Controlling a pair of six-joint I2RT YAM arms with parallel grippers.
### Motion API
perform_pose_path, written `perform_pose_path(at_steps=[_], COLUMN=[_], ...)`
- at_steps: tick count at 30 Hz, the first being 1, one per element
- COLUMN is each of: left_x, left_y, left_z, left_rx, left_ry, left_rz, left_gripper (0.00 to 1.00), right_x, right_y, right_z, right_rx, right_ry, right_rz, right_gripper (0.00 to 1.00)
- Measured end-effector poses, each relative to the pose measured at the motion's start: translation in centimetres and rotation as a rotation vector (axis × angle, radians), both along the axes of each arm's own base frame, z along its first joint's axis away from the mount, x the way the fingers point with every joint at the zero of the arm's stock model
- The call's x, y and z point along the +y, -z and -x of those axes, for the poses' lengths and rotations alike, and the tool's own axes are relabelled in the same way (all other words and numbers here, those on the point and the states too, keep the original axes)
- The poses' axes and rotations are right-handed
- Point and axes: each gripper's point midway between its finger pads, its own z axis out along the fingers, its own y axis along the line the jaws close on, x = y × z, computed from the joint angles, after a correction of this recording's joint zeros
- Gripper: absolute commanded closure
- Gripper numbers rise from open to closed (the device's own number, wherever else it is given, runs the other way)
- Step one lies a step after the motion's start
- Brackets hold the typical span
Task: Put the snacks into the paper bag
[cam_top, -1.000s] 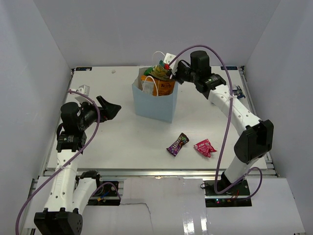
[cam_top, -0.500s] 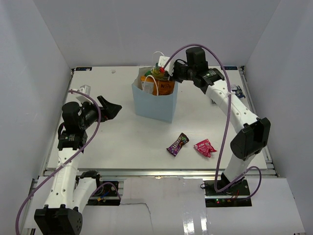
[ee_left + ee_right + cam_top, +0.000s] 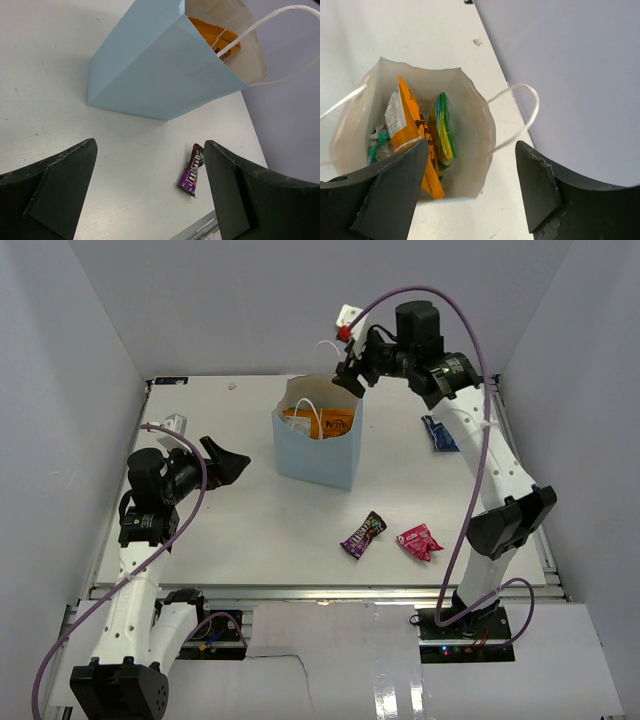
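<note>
The pale blue paper bag (image 3: 318, 452) stands upright at the back middle of the table. Inside it the right wrist view shows the orange chip bag (image 3: 407, 132), a green-yellow packet (image 3: 442, 127) and a teal-red packet (image 3: 376, 144). My right gripper (image 3: 351, 377) hangs open and empty just above the bag's right rim (image 3: 487, 125). On the table lie a small purple packet (image 3: 363, 534), a pink-red packet (image 3: 419, 541) and a blue-white bag (image 3: 438, 432). My left gripper (image 3: 229, 462) is open and empty, left of the bag, with the purple packet (image 3: 192, 172) seen between its fingers.
White loop handles (image 3: 520, 107) stick out from the bag's rim near my right fingers. Enclosure walls close in the table on three sides. The table's front edge (image 3: 320, 590) runs just below the purple and pink-red packets.
My right gripper has opened and risen above the bag. The green-yellow packet it held at the rim now sits inside. The left arm has not moved.
</note>
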Motion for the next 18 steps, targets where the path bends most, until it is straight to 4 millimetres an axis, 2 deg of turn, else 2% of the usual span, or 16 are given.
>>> perform_pose_path(at_steps=[2, 4, 6, 7, 10, 13, 15, 18], left_x=[0.0, -0.1, -0.2, -0.2, -0.4, -0.5, -0.7, -0.8], left_y=[0.0, -0.1, -0.1, 0.0, 0.8, 1.7, 2.2, 2.6], left_z=[0.0, 0.1, 0.2, 0.2, 0.3, 0.4, 0.3, 0.1], left_rx=[-0.002, -0.003, -0.004, -0.003, 0.017, 0.045, 0.064, 0.084], left_ry=[0.002, 0.006, 0.013, 0.016, 0.022, 0.028, 0.036, 0.044], left_rz=[0.0, 0.001, 0.004, 0.005, 0.012, 0.023, 0.03, 0.044], left_gripper=[0.02, 0.02, 0.02, 0.02, 0.02, 0.02, 0.02, 0.02], right_x=[-1.7, -4.3, -7.4, -9.7, -16.1, -22.7, -27.0, -31.9], right_y=[-1.9, -2.9, -2.5, -1.4, 3.9, 11.1, 15.9, 21.5], right_z=[0.6, 0.9, 1.1, 1.5, 0.9, -0.6, -1.3, -1.5], right_rx=[0.024, 0.049, 0.088, 0.132, 0.302, 0.517, 0.651, 0.798], right_ry=[0.035, 0.096, 0.173, 0.243, 0.484, 0.789, 0.992, 1.219], right_rz=[-0.062, -0.111, -0.136, -0.151, -0.178, -0.219, -0.247, -0.286], right_gripper=[0.25, 0.23, 0.18, 0.15, 0.08, 0.0, 0.09, 0.1])
